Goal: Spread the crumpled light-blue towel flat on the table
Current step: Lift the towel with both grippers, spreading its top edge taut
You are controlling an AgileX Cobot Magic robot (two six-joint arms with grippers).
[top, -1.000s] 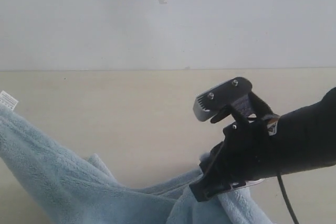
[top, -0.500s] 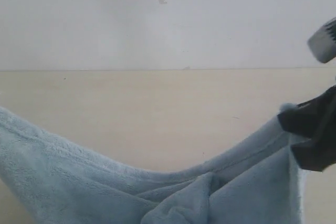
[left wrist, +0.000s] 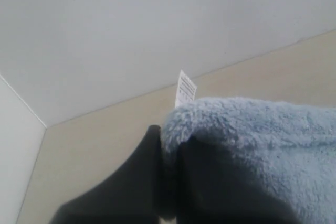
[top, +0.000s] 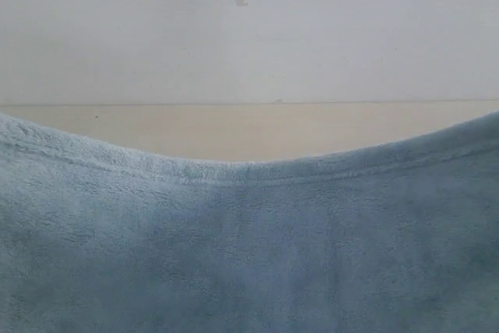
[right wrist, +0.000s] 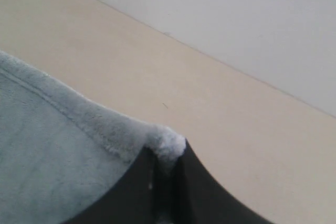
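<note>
While the towel (top: 249, 255) hangs open as one broad, pale-blue sheet rather than a crumpled heap, it is not yet lying on the tabletop (top: 249, 126), so the task looks to me roughly halfway done. In the exterior view the cloth fills everything from 9 o'clock round through 6 to 3 o'clock. Its hemmed upper edge is high at both sides and sags in a shallow curve toward the centre. The sheet shows no large folds, but its lower edge runs out of frame, so I cannot tell whether that edge touches the surface. Each upper corner is pinched. The left pincer (left wrist: 170, 153) is clamped together on one fluffy corner, with the small white label (left wrist: 184, 88) standing up just beside it. The right pincer (right wrist: 165, 163) is clamped together on the opposite corner, a tuft of pile poking out between its dark fingers. Neither pincer shows in the exterior view; they presumably sit beyond the 9 and 3 o'clock edges. Behind the sag, toward 12 o'clock, a strip of bare beige tabletop shows, and beyond it the white-grey wall (top: 249, 29). What is left, as I judge it, is to bring the stretched sheet down onto the tabletop, lay it without new wrinkles, and then let both corners go.
</note>
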